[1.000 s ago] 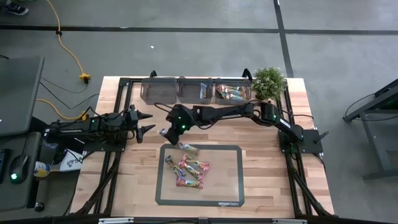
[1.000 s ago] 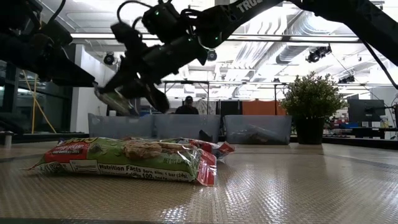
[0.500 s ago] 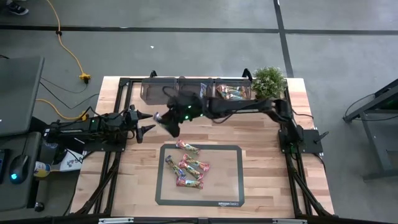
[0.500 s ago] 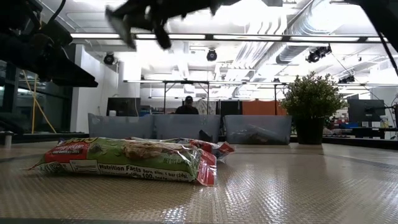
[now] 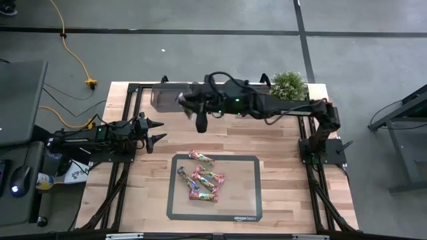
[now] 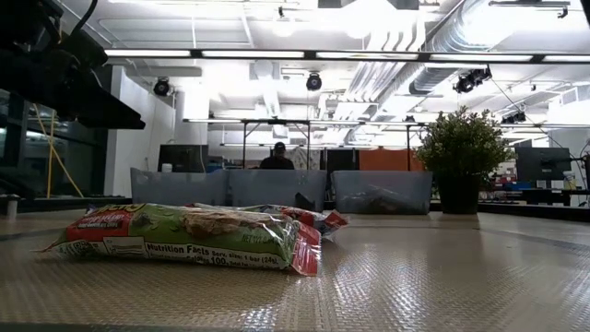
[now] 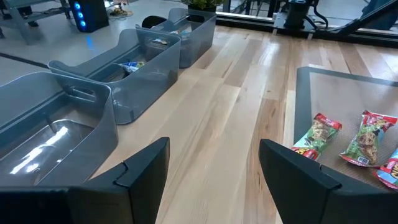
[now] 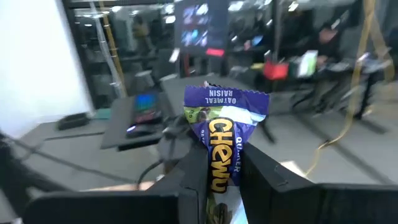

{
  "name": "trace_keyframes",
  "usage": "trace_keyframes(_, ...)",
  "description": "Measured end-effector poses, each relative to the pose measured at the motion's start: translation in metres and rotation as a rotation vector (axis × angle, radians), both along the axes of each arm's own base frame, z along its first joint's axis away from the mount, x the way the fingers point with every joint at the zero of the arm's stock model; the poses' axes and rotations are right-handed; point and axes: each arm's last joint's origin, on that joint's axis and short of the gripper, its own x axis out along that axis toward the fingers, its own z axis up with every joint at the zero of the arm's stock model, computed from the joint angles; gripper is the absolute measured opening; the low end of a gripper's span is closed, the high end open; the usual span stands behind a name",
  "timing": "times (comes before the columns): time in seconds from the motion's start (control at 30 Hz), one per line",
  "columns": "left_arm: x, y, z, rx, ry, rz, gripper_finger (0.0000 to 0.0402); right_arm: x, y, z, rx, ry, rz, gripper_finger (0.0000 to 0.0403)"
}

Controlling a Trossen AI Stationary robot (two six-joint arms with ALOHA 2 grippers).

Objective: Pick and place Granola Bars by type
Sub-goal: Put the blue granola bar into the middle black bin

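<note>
In the high view, the right gripper (image 5: pixel 181 100) is stretched out over the far part of the tabletop (image 5: pixel 280 143), above the row of grey bins (image 5: pixel 175 95) that stands along the far edge. It is over the left bin, as far as this view allows to judge. The left gripper (image 5: pixel 158 131) waits near the left edge of the tabletop, and its jaws are wide with nothing between them. On the dark mat (image 5: pixel 248 190) near the front edge lie several granola bars (image 5: pixel 202 179) in a loose group. A potted plant (image 5: pixel 289 87) stands at the far right corner.

In the low view, a green-tan bar (image 6: pixel 180 236) lies in front on the mat, and a red one (image 6: pixel 318 219) is just behind it. The bins and the plant stand far behind.

In the left wrist view, the left fingers (image 7: pixel 140 171) are wide apart over bare wood.

In the right wrist view, the right jaws are narrow and hold a blue-silver bar (image 8: pixel 222 134) upright between the fingers (image 8: pixel 264 174).
</note>
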Motion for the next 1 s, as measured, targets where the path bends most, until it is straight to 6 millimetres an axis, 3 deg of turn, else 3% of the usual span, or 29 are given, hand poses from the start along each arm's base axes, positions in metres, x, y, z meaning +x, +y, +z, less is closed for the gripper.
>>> trace_keyframes(0.27,0.0,0.0,0.0,0.0,0.0,0.0,0.0243,-0.015,0.011,0.017,-0.175,-0.007,-0.27,0.0059)
trace_keyframes(0.43,0.0,0.0,0.0,0.0,0.001,0.0,0.0243,-0.018,0.004,0.018,-0.208,0.014,-0.473,0.0059)
trace_keyframes(0.73,0.0,0.0,0.0,0.0,0.0,0.0,0.0243,-0.022,-0.056,0.013,-0.119,0.011,-0.707,0.0059)
trace_keyframes(1.0,0.0,0.0,0.0,0.0,0.001,0.0,0.0243,-0.006,-0.126,-0.026,0.041,0.021,-0.711,0.0059)
